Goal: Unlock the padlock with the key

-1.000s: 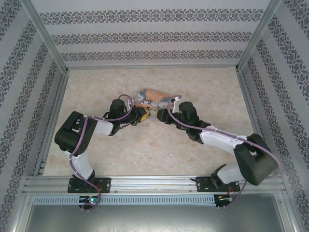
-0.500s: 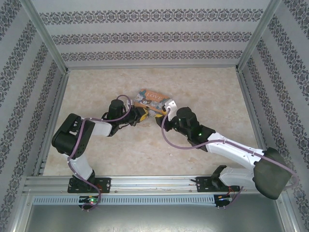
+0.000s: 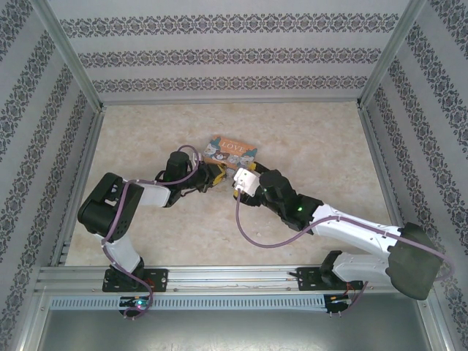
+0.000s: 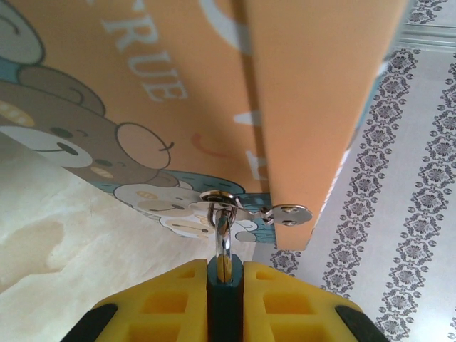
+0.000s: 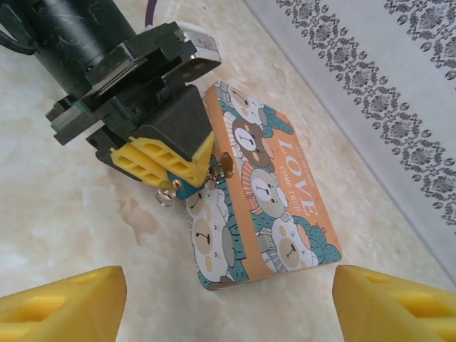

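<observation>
The padlock (image 5: pixel 187 187), its shackle (image 4: pixel 223 239) threaded through the hasp (image 4: pixel 285 212) of the box (image 5: pixel 271 206), sits clamped between the left gripper's (image 5: pixel 178 174) yellow fingers (image 4: pixel 285 306) near the table's (image 5: pixel 64 214) middle, toward the far edge. The right gripper (image 5: pixel 229 288) hovers near it, jaws spread wide, holding nothing.

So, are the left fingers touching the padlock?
Touching. The left wrist view shows the left fingers pressed against both sides of the padlock, with no gap.
</observation>
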